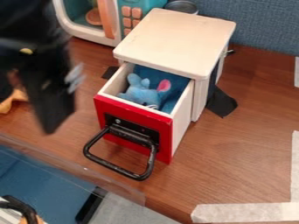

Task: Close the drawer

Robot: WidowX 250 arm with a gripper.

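Basically, black claw (53, 105) at left, drawer (108, 109) open.

Claw hangs tip down, blurred, apart from drawer; can't tell if it is clenched or released. Orange-yellow thing (13, 101) on the table beside it, at left edge. Drawer mid-view, pulled well out of the pale cabinet (181, 37); red front, black loop handle (116, 168) angled toward lower left. Blue plush (140, 92) inside, one pink ear showing. Toy microwave (86, 36) at upper left, near cabinet: white and teal, orange buttons. Round metal thing (182, 6) behind cabinet top. Black patch (222, 103) on table just right of cabinet. Pale tape (245, 212) on wood table (239, 148), lower right. Clear sheet edge (119, 190) lower left. Blue-gray fabric wall (262, 26) behind.
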